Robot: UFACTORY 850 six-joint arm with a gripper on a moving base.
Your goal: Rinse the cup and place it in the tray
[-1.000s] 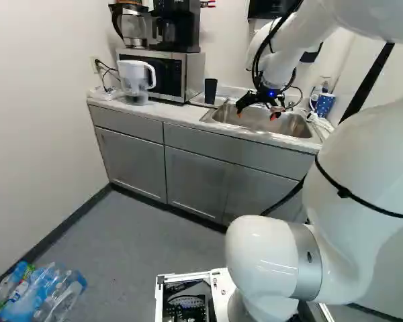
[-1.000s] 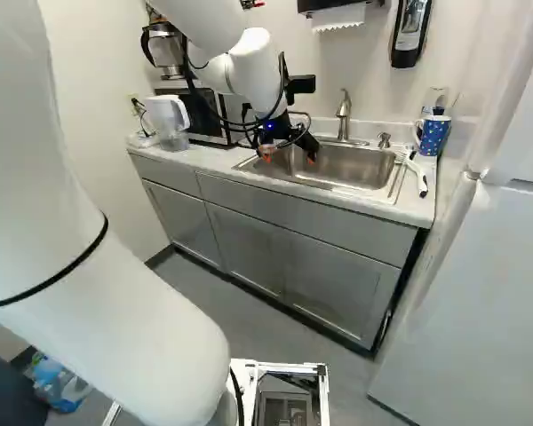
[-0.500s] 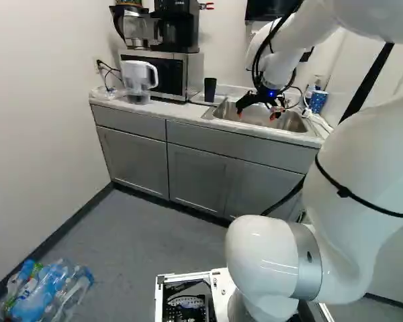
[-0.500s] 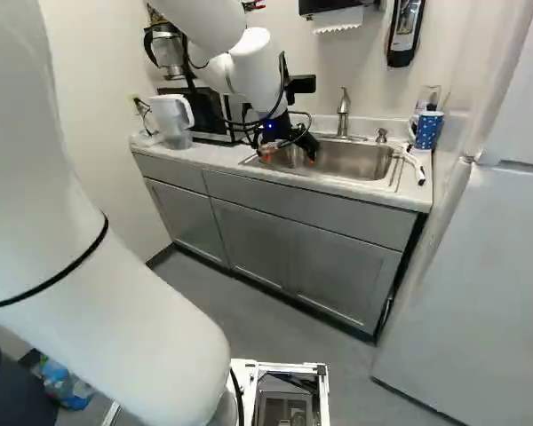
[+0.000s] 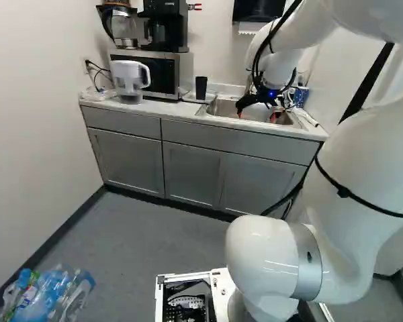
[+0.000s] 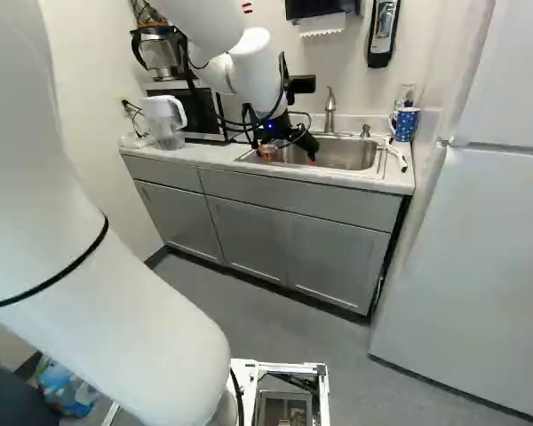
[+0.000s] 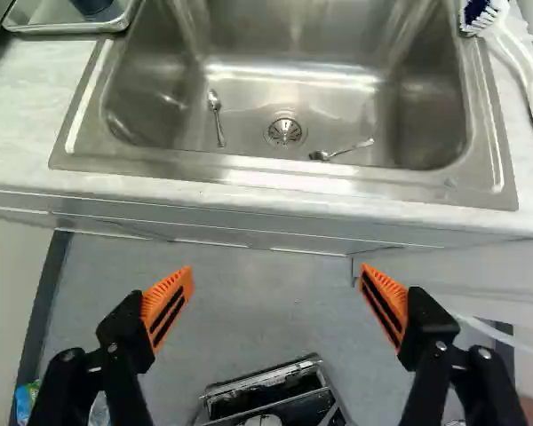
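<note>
From my station I am holding the jaws spread wide, one orange pad point(image 7: 164, 306) facing the other well across the gap, and in the wrist view they are hanging just ahead of the front edge of the bench point(image 7: 31, 115), with grey floor point(image 7: 271, 293) showing below and between them. The sink point(image 7: 275, 173) is lying beyond their tips; inside it two small spoons point(image 7: 217, 115) point(image 7: 342, 149) are resting on the bottom, one to each side of the round drain point(image 7: 285, 131). The dark cup point(image 5: 201, 87) is standing upright on the metal tray point(image 7: 115, 25), which is sitting just left of the sink on the bench, toward the back edge. A blue mug with white dots point(image 6: 405, 124) is standing near the back right corner, and a white-handled brush point(image 7: 520, 58) is lying between the sink and the right edge. Behind the sink, the tap point(image 6: 330, 111) is rising near the back edge. Toward the left end of the bench, a white-topped pitcher point(image 5: 129, 79) is standing beside the microwave point(image 5: 186, 74), which is carrying a coffee maker point(image 5: 164, 27). Down on the floor, I am seeing plastic bottles point(image 5: 50, 295) lying near the left wall.
</note>
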